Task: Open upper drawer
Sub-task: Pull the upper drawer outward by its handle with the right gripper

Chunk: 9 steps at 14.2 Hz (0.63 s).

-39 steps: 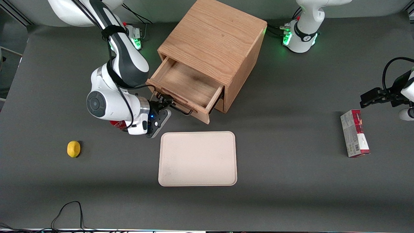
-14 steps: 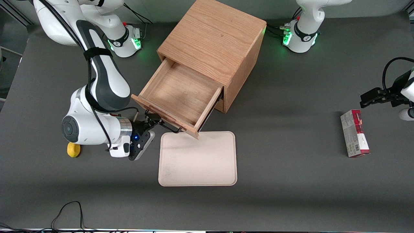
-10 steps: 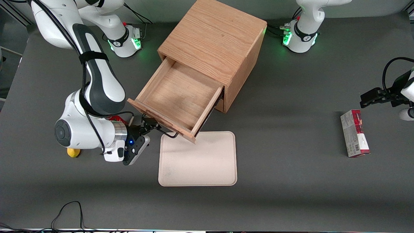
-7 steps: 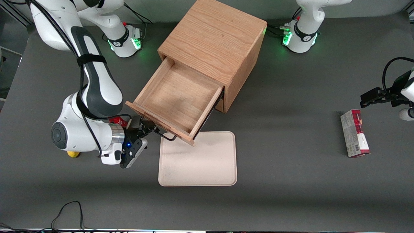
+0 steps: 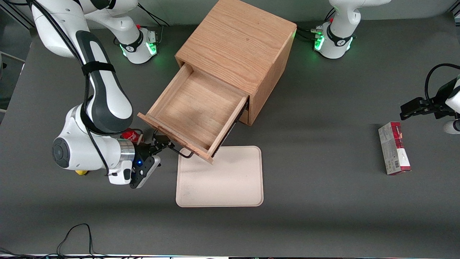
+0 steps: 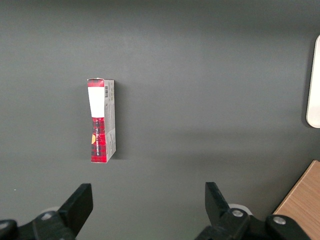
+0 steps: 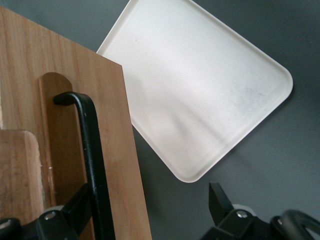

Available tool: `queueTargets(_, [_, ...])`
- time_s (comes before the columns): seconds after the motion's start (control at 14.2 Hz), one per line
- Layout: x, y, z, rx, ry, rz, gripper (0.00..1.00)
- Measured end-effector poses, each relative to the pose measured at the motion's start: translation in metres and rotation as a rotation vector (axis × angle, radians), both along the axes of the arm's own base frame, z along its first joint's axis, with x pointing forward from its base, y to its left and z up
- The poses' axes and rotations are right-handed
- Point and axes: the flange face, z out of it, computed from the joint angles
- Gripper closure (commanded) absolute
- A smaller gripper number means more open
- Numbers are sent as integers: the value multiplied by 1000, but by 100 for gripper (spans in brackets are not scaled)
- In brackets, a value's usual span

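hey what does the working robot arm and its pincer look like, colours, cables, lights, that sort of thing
The working arm is glossy white with dark grey panels, a round grey joint cap and a silver wrist ring. A black cable is strapped along it. Its pincer, at the drawer handle, is black, with a small blue light nearby. The arm's base glows green.

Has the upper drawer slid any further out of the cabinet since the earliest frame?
Yes. The upper drawer has come further out of the oak cabinet, toward the front camera; its front corner now overhangs the beige tray. The gripper is at its black handle.
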Motion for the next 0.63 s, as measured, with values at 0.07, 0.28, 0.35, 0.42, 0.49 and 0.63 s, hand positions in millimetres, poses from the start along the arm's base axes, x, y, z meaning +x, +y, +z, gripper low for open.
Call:
queueTargets(0.07, [0,-2,-1,0,3,0,0])
queueTargets(0.28, [1,-4,-2,1,4,-2,0])
queueTargets(0.35, [1,-5,-2,2,7,-3,0])
queueTargets(0.42, [1,-7,-2,2,10,-2,0])
queueTargets(0.49, [1,-7,0,3,14,1,0])
queueTargets(0.63, [7,-11,15,11,-9,-1,0])
